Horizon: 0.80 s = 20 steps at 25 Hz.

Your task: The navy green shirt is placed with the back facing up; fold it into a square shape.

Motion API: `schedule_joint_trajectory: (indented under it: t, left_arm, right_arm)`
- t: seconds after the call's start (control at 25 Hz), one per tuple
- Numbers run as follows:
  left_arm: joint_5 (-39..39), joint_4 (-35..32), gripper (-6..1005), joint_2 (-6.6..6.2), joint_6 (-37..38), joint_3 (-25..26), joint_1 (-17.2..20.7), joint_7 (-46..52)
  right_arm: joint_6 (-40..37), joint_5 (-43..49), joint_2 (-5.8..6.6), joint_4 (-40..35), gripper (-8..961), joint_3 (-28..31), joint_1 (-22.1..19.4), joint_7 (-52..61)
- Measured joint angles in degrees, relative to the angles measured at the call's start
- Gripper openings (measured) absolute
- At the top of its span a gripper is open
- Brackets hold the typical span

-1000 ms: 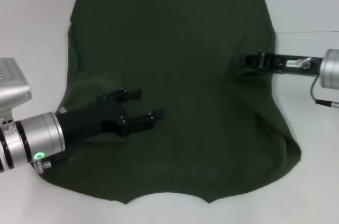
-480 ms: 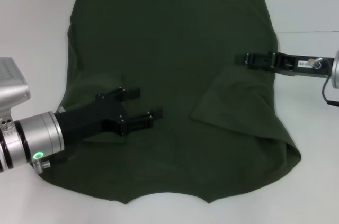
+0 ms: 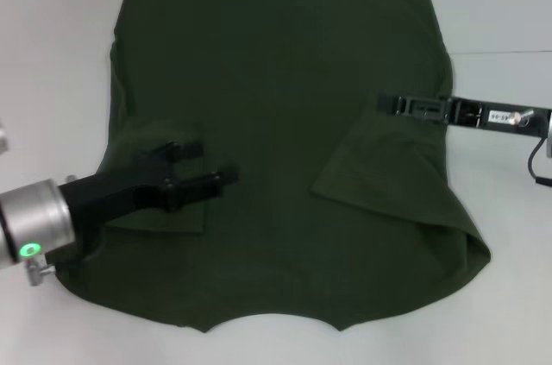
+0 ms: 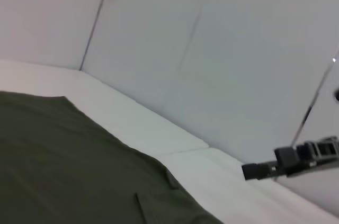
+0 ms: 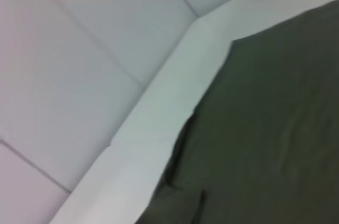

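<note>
Over the navy green shirt [image 3: 285,141] (both sleeves folded inward): left gripper [image 3: 197,168] released, nearer; right gripper [image 3: 390,104], open, at opposite edge.

A plain white table [image 3: 60,54] carries the navy green shirt [image 3: 276,80], spread flat across its middle from twelve to six o'clock. Both sleeves lie folded inward on the cloth, at about four and eight o'clock.

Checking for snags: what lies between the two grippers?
In the head view, only the navy green shirt lies between the left gripper and right gripper, including a folded-in sleeve flap.
</note>
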State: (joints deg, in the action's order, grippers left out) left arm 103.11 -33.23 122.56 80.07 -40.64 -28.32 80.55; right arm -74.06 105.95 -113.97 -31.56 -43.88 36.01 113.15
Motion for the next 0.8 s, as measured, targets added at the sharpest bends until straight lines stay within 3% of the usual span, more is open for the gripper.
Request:
schedule_joint_trajectory:
  t: [0.2, 0.48, 0.8]
  left_arm:
    - [0.05, -2.67, 878, -2.09, 4.57, 0.09, 2.99, 6.10]
    - [0.55, -4.56, 878, -4.38, 4.70, 1.65, 7.18, 7.58]
    - [2.09, -7.66, 878, -4.93, 2.86, 6.00, 12.00, 7.14]
  right_arm:
    - [-3.45, -0.29, -1.39, -0.02, 930, 0.15, -0.73, -4.40]
    - [-3.39, -0.18, -3.39, 0.13, 931, 0.03, -0.73, -6.89]
    - [-1.40, -0.24, -4.08, 0.27, 930, 0.38, -0.06, -6.96]
